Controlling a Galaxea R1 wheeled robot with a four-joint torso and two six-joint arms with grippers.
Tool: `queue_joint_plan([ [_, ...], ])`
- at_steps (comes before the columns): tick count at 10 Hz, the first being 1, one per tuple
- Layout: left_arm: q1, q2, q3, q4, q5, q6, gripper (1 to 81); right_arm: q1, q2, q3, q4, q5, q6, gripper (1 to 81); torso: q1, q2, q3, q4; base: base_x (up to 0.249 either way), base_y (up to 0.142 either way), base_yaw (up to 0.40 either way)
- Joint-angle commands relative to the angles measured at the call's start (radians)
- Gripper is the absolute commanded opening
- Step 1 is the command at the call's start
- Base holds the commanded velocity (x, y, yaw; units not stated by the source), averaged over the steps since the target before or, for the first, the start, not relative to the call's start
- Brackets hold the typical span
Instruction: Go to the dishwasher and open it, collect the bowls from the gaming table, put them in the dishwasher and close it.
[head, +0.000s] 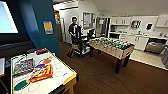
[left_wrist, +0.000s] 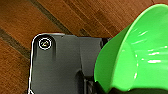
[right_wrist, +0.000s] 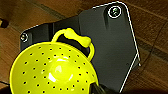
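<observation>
Now, carried: a green bowl (left_wrist: 130, 57) rides at the left hand, a yellow perforated bowl (right_wrist: 53, 72) at the right; whether either hand is clamped, I cannot tell.
Dishwasher (head: 155, 46): far across the room, door down, ahead and rightward.
Gaming table (head: 62, 75): close by, its yellow corner nearest.
In the way: the foosball table (head: 111, 47), a person (head: 74, 28) beyond.
</observation>
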Motion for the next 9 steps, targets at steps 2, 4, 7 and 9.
queue_joint_plan([
  [2, -0.051, -0.010, -0.003, 0.003, 0.042, 0.002, 1.0, 0.041, -0.003, 0.004, -0.008, -0.060, -0.004, 1.0, 0.000, 0.000, 0.000, 0.000, 0.000, 0.000, -0.387],
  [4, -0.048, -0.005, -0.003, 0.003, 0.042, 0.002, 1.0, 0.034, -0.001, 0.004, -0.008, -0.051, -0.004, 1.0, 0.000, 0.000, 0.000, 0.000, 0.000, 0.000, -0.387],
  [7, -0.038, -0.002, -0.017, 0.003, 0.039, 0.002, 1.0, 0.032, 0.002, 0.003, -0.011, -0.049, -0.004, 1.0, 0.000, 0.000, 0.000, 0.000, 0.000, 0.000, -0.387],
  [9, -0.037, -0.001, -0.025, 0.003, 0.038, 0.002, 1.0, 0.032, 0.004, 0.001, -0.011, -0.049, -0.004, 1.0, 0.000, 0.000, 0.000, 0.000, 0.000, 0.000, -0.387],
])
